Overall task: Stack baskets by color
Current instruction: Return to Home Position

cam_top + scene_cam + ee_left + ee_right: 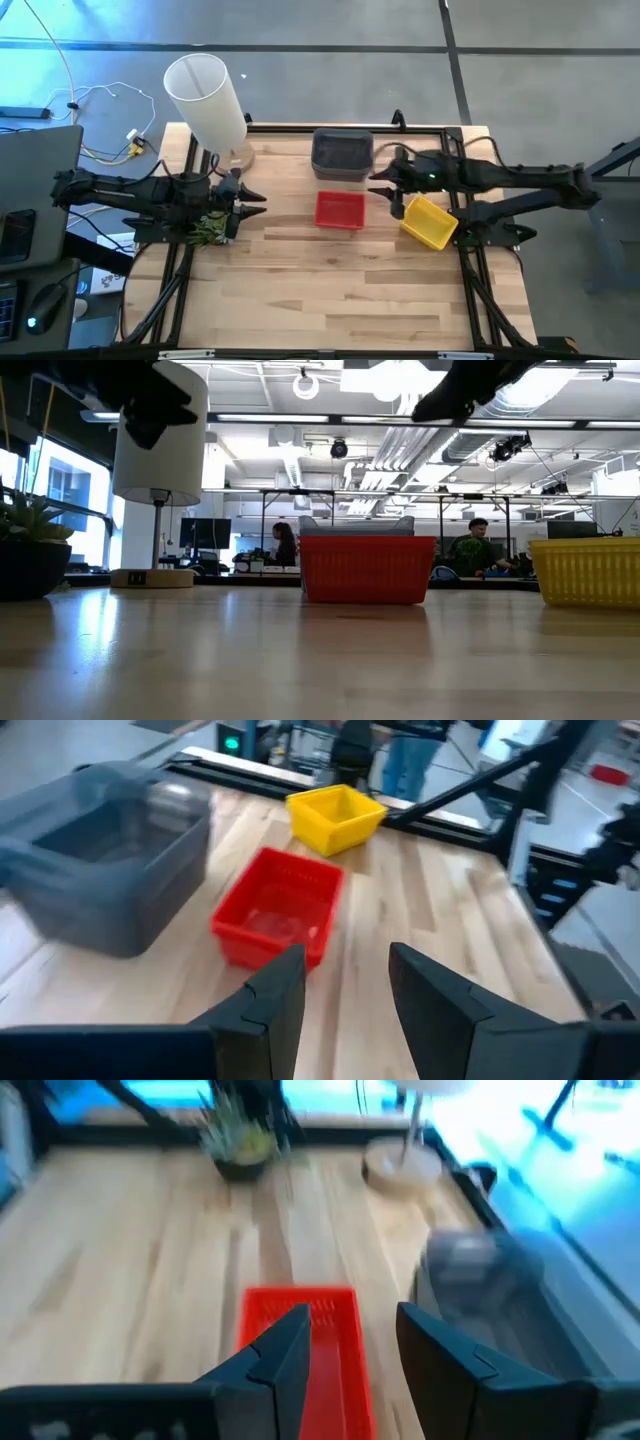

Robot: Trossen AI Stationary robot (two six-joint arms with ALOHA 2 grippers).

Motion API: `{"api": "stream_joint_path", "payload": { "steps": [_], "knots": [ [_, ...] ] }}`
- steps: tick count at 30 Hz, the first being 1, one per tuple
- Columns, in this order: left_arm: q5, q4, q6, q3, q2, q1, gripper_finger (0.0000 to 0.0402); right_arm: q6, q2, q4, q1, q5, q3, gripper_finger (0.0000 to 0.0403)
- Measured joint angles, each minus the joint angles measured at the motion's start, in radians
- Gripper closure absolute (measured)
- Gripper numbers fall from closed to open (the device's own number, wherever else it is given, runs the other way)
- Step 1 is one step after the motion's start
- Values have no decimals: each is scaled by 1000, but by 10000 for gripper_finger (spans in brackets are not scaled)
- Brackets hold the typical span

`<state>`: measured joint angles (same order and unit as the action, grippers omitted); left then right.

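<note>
- Left arm (130,190): matte black, built of chunky jointed links.
- Right arm (520,178): the same black build; a small green light (432,181) glows on it, at 3 o'clock from its gripper in the high view.
- Left gripper (345,960): two dark, angular fingers (275,1000) with slanted, wedge-like tips, on a flat dark crossbar (100,1055).
- Right gripper (350,1320): a matching dark pair.
</note>
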<state>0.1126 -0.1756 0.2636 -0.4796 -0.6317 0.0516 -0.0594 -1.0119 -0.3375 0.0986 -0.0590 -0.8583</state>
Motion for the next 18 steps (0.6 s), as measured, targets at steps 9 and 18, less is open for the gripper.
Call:
{"api": "stream_joint_path", "payload": {
  "steps": [9,18],
  "knots": [
    [26,8,22,151,217,-2,268,126,295,166,-67,-76,238,265],
    [-7,18,22,284,391,-2,268,264,497,200,-151,-186,442,265]
  ]
}}
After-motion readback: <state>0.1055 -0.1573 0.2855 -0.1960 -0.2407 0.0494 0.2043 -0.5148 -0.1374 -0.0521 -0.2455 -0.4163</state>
